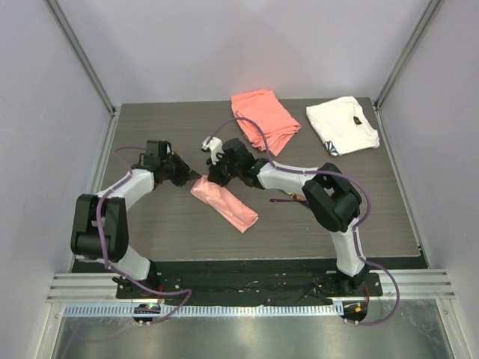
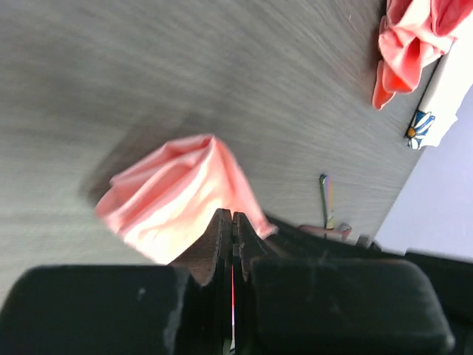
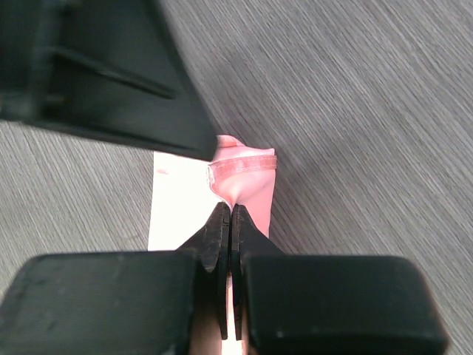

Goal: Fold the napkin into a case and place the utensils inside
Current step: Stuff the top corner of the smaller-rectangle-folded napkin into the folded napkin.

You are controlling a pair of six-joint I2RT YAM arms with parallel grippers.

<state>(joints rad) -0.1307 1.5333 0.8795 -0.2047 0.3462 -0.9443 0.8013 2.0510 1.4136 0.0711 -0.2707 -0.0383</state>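
Your left gripper [image 1: 193,175] and right gripper [image 1: 215,178] meet at the 10 o'clock end of the napkin [image 1: 227,204]. It is folded into a narrow strip mid-table, running toward 4 o'clock. Both jaw pairs are pressed closed, the right one pinching pink cloth. A utensil [image 1: 288,199] lies apart at the strip's 3 o'clock.

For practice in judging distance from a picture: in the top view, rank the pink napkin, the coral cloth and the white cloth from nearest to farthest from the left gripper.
1. pink napkin, mid-table, its corner right at the left gripper.
2. coral cloth, far edge, near the centre.
3. white cloth, far right corner.
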